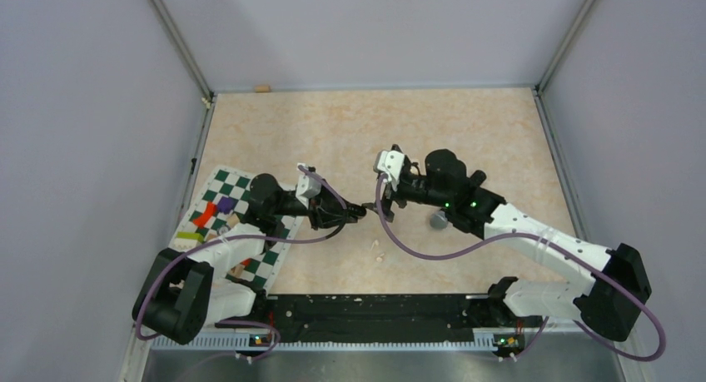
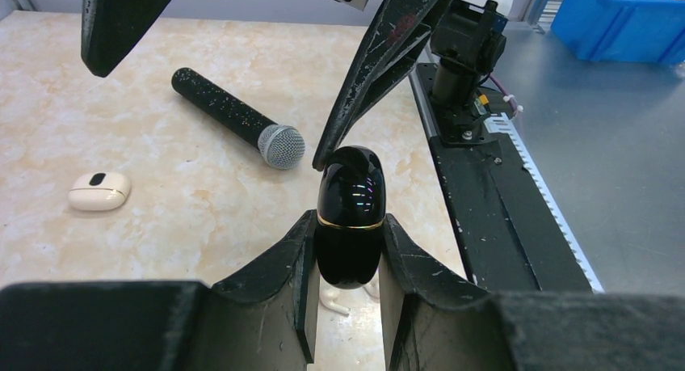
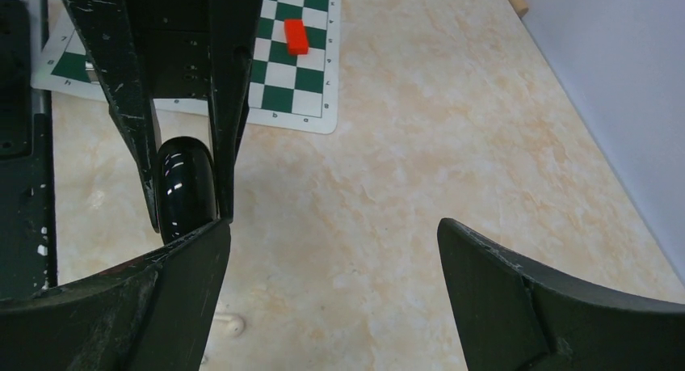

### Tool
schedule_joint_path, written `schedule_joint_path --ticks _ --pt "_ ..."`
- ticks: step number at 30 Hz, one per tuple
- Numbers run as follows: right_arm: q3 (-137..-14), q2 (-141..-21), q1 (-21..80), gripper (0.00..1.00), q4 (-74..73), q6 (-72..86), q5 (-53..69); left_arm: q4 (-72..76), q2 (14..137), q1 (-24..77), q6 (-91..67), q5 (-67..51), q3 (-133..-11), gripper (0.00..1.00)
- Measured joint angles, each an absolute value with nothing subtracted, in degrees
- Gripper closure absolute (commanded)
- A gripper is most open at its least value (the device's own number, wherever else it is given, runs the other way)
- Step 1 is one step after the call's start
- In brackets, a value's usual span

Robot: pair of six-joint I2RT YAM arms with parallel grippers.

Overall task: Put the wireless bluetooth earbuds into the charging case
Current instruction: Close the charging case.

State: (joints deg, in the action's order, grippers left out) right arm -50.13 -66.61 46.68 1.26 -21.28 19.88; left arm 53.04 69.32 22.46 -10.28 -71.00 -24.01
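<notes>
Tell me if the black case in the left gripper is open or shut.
Shut: the black case shows its lid seated flush on the gold seam, clamped in the left gripper.

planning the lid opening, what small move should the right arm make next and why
Probably slide the right gripper sideways until the top of the black charging case sits between its open jaws. The left gripper clamps the case's lower half, the lid looks shut, and the case lies beside one right jaw, not between the two, so closing now would likely miss.
</notes>
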Motion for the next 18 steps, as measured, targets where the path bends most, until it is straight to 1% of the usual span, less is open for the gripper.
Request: schedule_joint_path --ticks 5,10,18 --pt "-50.13 -65.43 46.3 0.01 -0.93 -22.2 21.5 51.27 69.32 22.72 -9.69 -70.87 -24.08 1.0" --pt "-50.63 -63.24 45.39 0.01 -3.38 -23.35 18.63 48.47 71.22 22.7 -9.1 -66.98 -25.56 1.0" --pt "-52.95 -58.92 34.17 0.01 -5.76 -23.94 13.13 40.91 76.07 23.05 -8.45 -54.35 -29.36 1.0"
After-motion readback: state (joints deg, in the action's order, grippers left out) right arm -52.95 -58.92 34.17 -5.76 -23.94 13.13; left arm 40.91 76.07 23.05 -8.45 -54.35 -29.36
